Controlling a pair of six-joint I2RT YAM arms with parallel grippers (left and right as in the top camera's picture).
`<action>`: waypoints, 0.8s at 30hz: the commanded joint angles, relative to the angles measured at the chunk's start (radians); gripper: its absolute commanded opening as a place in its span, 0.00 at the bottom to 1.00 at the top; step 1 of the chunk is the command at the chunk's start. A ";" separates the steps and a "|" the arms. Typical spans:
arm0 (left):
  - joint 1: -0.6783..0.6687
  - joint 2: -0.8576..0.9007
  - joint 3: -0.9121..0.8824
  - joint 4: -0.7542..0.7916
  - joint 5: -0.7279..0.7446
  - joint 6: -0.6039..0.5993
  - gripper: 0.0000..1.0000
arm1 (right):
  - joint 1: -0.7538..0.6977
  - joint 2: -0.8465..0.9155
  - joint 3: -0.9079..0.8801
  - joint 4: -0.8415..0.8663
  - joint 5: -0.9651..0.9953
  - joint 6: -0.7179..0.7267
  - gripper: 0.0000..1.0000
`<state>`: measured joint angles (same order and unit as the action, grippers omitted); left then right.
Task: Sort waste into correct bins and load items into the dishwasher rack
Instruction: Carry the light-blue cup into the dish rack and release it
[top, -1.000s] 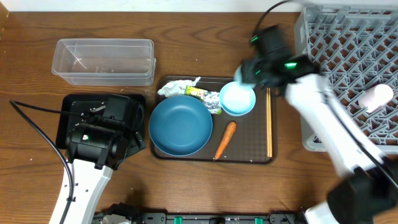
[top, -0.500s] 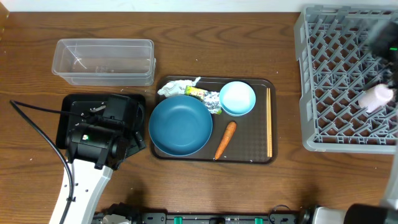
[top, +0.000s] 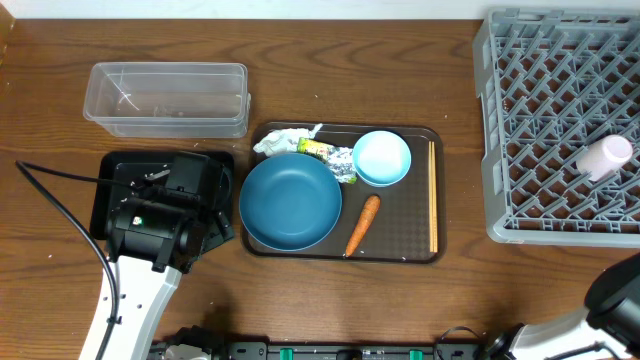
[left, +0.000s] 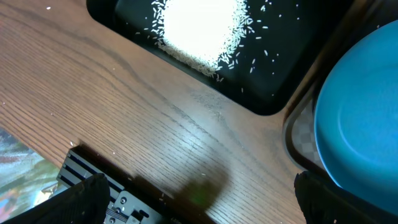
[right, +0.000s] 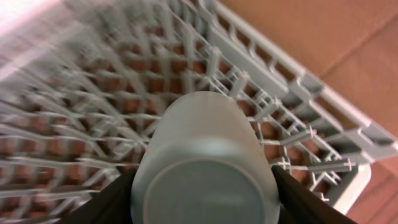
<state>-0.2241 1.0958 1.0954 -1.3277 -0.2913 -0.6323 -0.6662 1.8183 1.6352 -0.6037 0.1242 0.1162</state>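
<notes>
Cup (top: 604, 157) lay tipped among rack (top: 540, 120) pegs, 3 o'clock, loaded as dishware; right claw (right: 204, 199) flanked another cup, grip unclear; left claw (left: 202, 196) apart, idle above rice (left: 199, 31)

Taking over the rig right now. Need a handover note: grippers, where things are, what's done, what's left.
Left gripper: open, nothing in it, beside the black tray.
Right gripper: fingers on either side of a cup in the blurred wrist view, so I can't tell whether it grips. Overhead shows another cup lying in the rack.
Done: rice in the black tray; one cup in the rack.
Left, besides the cup at the right gripper, all on the brown tray: dark-blue bowl, light-blue bowl and chopsticks for the rack; carrot, paper and foil wrapper for the bins.
Clear tub sits behind the black tray.
</notes>
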 joint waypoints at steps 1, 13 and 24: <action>0.005 -0.002 0.010 -0.003 -0.009 -0.013 0.98 | -0.033 0.042 0.003 0.006 -0.001 -0.024 0.61; 0.005 -0.002 0.010 -0.003 -0.009 -0.013 0.98 | -0.046 0.058 0.003 -0.033 -0.061 -0.028 0.93; 0.005 -0.002 0.010 -0.003 -0.009 -0.013 0.98 | 0.025 -0.135 0.003 -0.038 -0.386 0.119 0.95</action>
<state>-0.2241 1.0958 1.0954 -1.3277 -0.2913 -0.6323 -0.6815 1.8004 1.6329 -0.6464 -0.1005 0.1684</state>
